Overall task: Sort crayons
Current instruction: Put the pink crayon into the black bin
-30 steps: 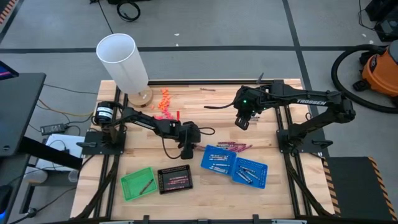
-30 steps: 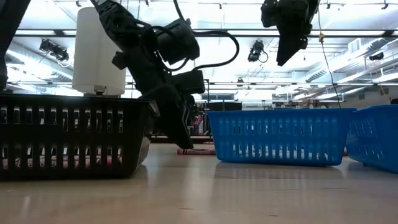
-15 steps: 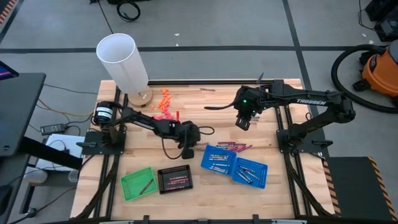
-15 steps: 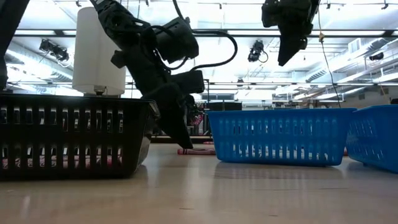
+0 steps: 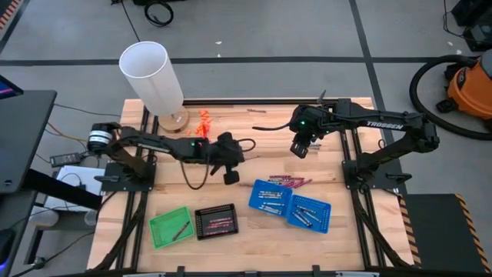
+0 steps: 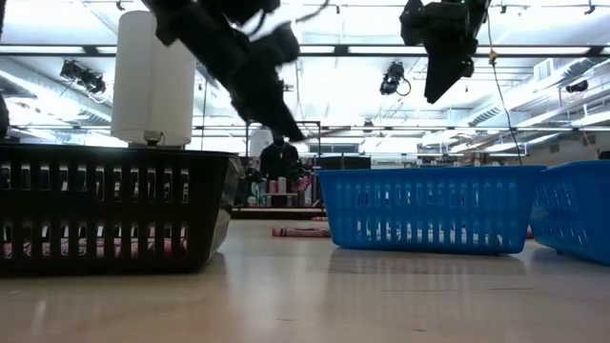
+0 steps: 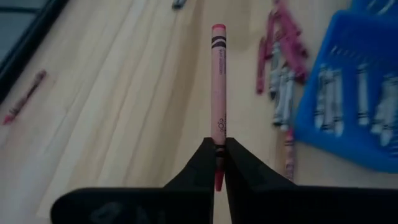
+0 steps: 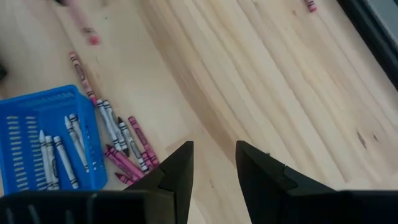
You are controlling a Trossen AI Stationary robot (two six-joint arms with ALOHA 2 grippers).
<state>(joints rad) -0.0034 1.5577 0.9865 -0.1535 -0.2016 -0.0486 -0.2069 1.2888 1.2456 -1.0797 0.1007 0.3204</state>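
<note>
two blue baskets (image 5: 270, 197) at lower centre hold grey crayons (image 8: 55, 150); the black basket (image 5: 216, 221) holds red ones. the left gripper (image 7: 219, 163) pinches one pink crayon (image 7: 217, 93). the right gripper (image 8: 213, 163) hangs parted, empty.

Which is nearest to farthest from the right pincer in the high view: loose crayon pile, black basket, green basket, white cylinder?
1. Loose crayon pile, on the table just in front of the right pincer.
2. Black basket, near the front edge, toward the left.
3. White cylinder at the back-left corner and green basket at the front left: too close to call.
</note>
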